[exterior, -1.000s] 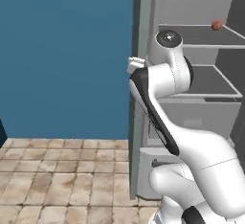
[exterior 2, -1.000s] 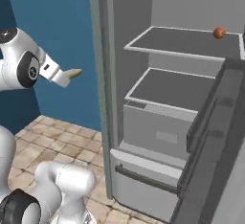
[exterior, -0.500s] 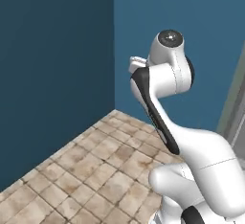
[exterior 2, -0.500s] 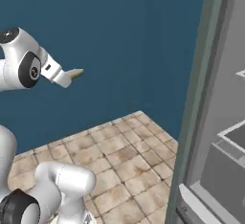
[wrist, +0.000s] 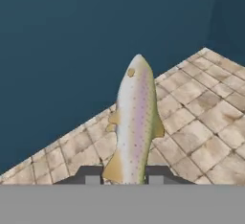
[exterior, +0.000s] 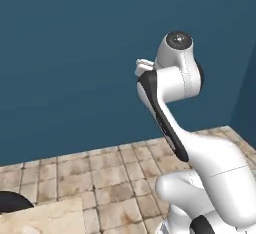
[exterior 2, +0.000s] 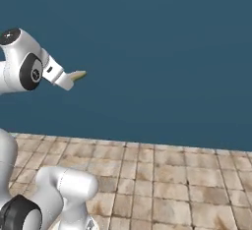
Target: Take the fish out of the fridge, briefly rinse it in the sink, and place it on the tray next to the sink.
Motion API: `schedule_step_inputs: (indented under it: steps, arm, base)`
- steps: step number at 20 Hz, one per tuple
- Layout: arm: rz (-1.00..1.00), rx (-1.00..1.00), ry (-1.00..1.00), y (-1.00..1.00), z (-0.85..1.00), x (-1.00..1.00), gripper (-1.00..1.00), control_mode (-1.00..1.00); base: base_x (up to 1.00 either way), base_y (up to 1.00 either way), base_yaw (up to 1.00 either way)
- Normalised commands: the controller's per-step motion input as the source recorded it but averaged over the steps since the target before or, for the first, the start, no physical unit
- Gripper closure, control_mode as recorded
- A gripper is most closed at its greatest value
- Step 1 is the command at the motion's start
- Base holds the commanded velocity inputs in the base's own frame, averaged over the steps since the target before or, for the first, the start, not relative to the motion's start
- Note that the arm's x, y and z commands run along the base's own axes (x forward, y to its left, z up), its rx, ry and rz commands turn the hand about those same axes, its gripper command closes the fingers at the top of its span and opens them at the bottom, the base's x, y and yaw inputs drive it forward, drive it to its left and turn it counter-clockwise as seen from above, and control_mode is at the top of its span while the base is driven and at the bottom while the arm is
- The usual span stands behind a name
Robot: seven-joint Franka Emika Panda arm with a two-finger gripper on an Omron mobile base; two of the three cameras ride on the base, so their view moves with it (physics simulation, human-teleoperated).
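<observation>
Fish (wrist: 135, 122): slim, pale silvery body with a faint pinkish stripe along its length and yellowish fins. In the hand view it stands lengthwise away from the camera, head at the far end, tail end down between the two dark fingertips (wrist: 92, 174). It is held clear of the floor, with nothing else touching it. In the right base view its pale yellowish far end (exterior 2: 78, 75) juts out beyond the white hand, pointing toward the wall.

Gripper (wrist: 125, 176): closed on the fish at the tail end, one fingertip on each side of the body. In the right base view it sits at the end of the raised arm, at about the height of the upper joint, well above the floor.

Arm (exterior: 172, 98): white with dark joints, folded upright over the base; the round-capped upper joint is at the top in the left base view, the forearm reaching forward from it.

Floor (exterior 2: 172, 175): beige and brown stone tiles with dark grout, running up to the wall.

Wall (exterior 2: 162, 52): plain dark blue, filling the background in all three views; in the left base view a corner shows at the right edge.

Lower left of the left base view: a pale beige slab (exterior: 45, 220) with a dark rounded shape (exterior: 12, 202) above it; what they are cannot be told.
</observation>
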Motion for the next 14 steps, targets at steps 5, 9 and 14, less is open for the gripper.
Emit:
schedule_step_inputs:
  steps: [5, 9, 14]
  arm:
    - [0.0, 0.0, 0.0, 0.0, 0.0, 0.0, 1.0, 1.0]
    - [0.0, 0.0, 0.0, 0.0, 0.0, 0.0, 1.0, 1.0]
    - [0.0, 0.0, 0.0, 0.0, 0.0, 0.0, 1.0, 1.0]
  base:
    - [0.0, 0.0, 1.0]
    - [0.02, -0.25, 0.87]
    - [0.8, -0.94, 0.32]
